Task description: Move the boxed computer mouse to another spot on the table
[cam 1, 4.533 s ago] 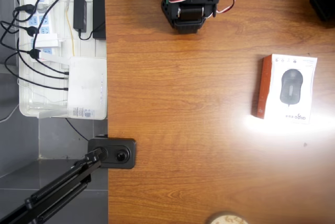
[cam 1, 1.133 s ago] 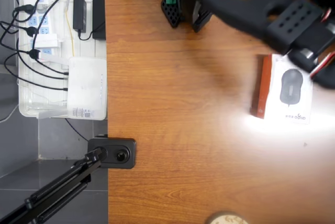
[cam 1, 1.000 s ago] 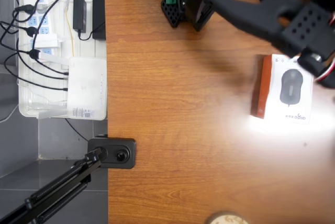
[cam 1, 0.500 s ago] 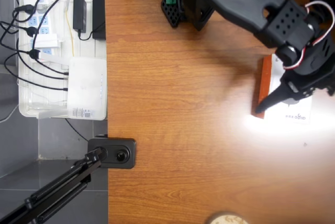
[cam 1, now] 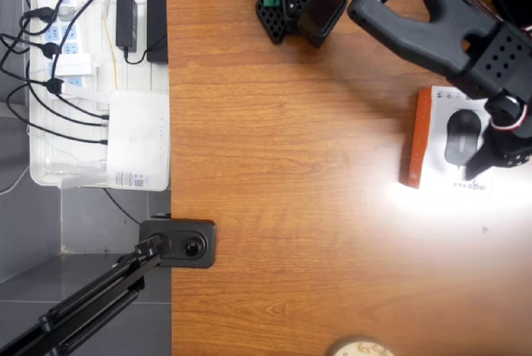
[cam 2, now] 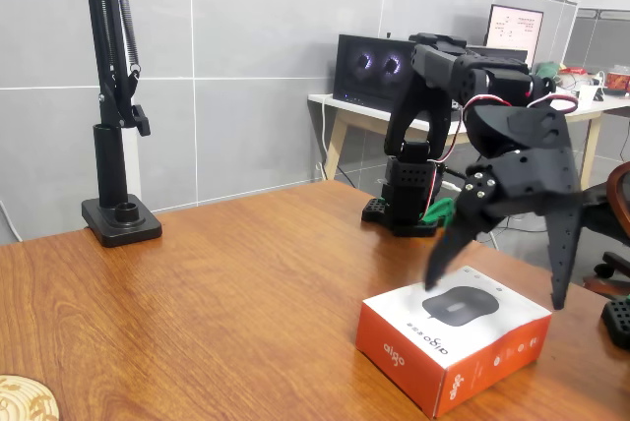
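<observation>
While our black two-finger tool point(cam 2: 497, 269) hangs spread open directly above it, we see the flat white orange-sided mouse carton point(cam 2: 453, 347) resting on the brown wood-grain bench point(cam 1: 291, 206), fingers straddling its width.

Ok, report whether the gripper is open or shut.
Open. In the fixed view the gripper has its two fingers spread wide above the boxed computer mouse, gripping nothing.
</observation>
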Robot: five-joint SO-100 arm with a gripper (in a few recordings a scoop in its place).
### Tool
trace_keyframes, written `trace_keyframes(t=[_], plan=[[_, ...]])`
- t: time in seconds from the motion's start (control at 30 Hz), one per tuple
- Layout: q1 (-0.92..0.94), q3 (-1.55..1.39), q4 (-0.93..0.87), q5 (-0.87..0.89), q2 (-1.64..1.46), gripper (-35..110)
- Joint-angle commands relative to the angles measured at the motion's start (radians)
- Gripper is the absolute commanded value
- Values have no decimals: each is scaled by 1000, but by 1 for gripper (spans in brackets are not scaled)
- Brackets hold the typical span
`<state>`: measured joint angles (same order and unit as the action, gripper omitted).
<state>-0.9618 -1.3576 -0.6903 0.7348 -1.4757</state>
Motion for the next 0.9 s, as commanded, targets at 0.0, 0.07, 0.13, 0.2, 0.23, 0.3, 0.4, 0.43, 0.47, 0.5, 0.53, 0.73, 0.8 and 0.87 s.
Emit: trace_keyframes(t=[0.0,0.07,0.13,0.2,0.23,0.3,0.4,0.43,0.47,0.5,0.53,0.73,0.8,0.87], plan=[[17,60,2,-278,-38,46],[21,61,-41,-258,-64,47],[21,78,-130,-196,-80,48],[25,124,-245,-153,-81,49],[26,146,-284,-160,-83,51],[28,167,-341,-204,-87,60],[26,164,-416,-244,-92,75],[25,152,-431,-244,-89,79],[25,137,-439,-236,-86,81],[23,123,-440,-230,-83,81],[20,107,-440,-229,-75,79],[-23,29,-388,-287,-2,77],[-35,28,-371,-298,25,80],[-40,28,-357,-301,52,89]])
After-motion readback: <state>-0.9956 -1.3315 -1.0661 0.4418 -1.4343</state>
